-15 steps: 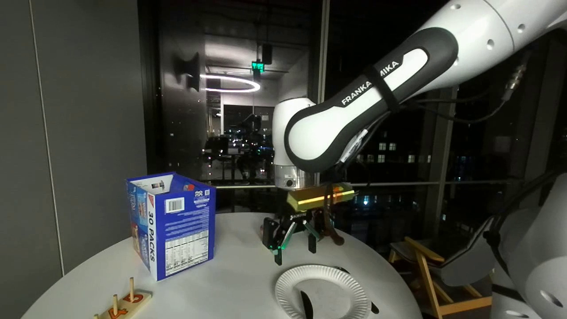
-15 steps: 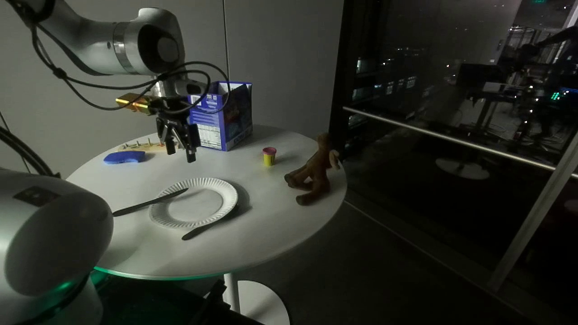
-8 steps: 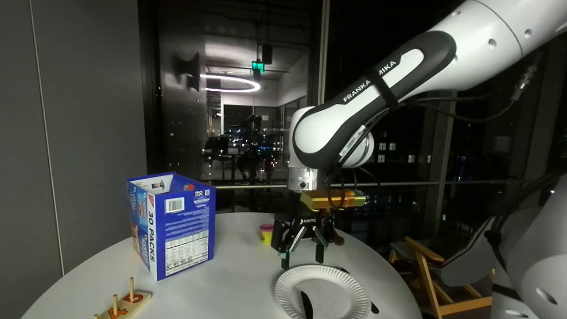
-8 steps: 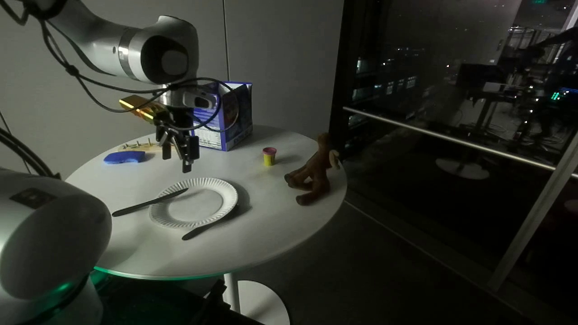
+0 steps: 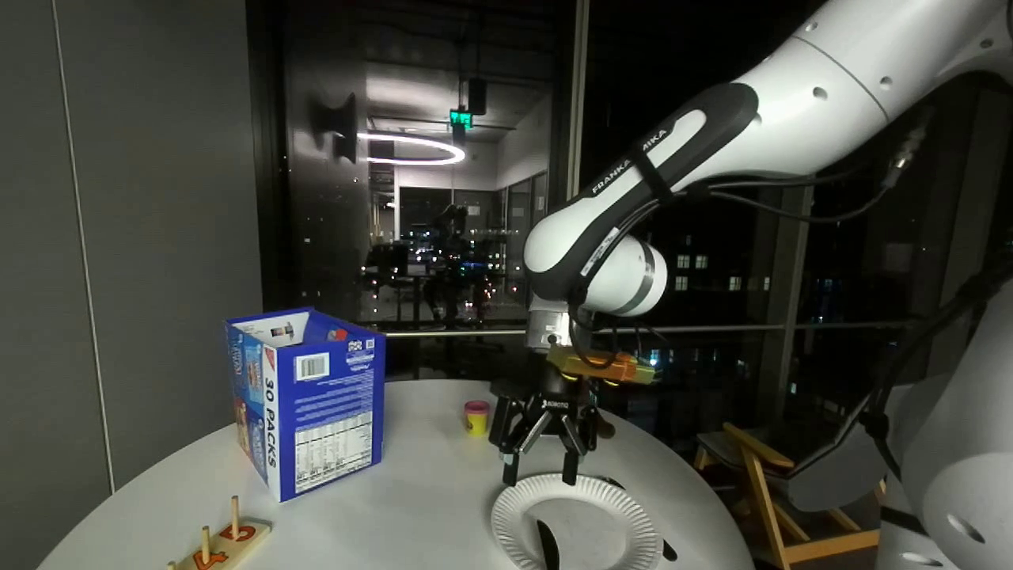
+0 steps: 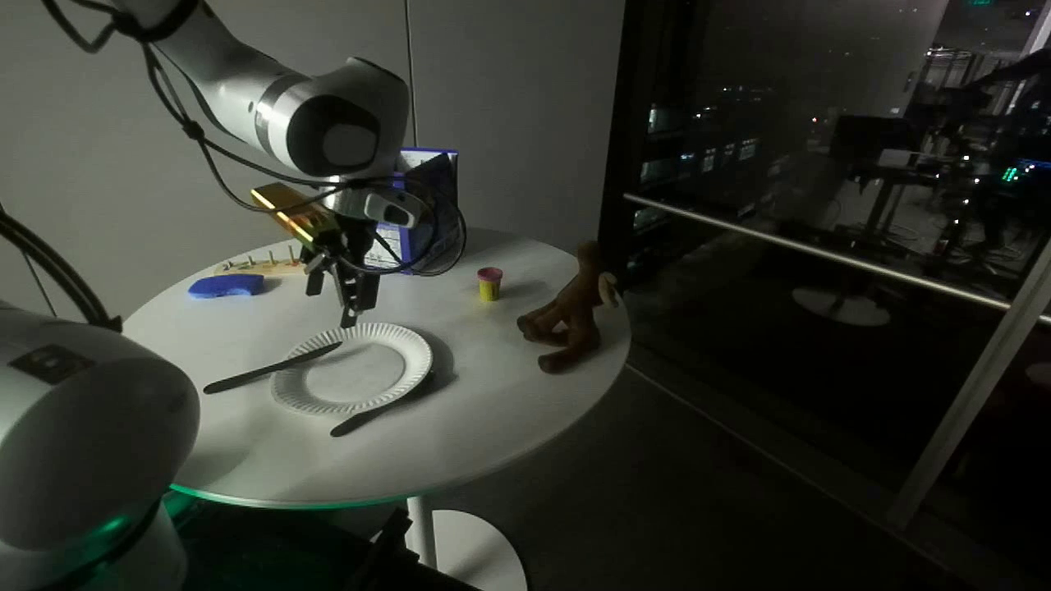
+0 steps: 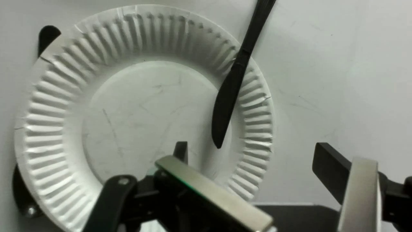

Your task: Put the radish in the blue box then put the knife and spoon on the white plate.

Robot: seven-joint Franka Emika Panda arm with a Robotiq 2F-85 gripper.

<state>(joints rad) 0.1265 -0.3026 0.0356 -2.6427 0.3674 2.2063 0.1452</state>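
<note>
The white plate (image 5: 593,526) lies on the round table, also in the wrist view (image 7: 151,106). A black knife (image 6: 271,368) rests across its rim, blade tip inside the plate, handle over the table; it also shows in the wrist view (image 7: 230,90). A second dark utensil (image 6: 353,423) lies mostly hidden under the plate, only its ends (image 7: 24,193) showing; I cannot tell if it is the spoon. The blue box (image 5: 340,396) stands open-topped. No radish is in view. My gripper (image 5: 540,477) is open and empty above the plate's rim, fingers (image 7: 251,149) near the blade tip.
A pink-lidded yellow tub (image 6: 489,285) and a brown plush toy (image 6: 571,316) are on the table. A blue sponge-like piece (image 6: 227,286) lies by a wooden peg board (image 5: 229,542). Loose cables (image 6: 443,246) hang round the wrist.
My gripper has moved down and toward the plate, staying open. The tub has come out from behind it in an exterior view. The knife and plate have not moved.
</note>
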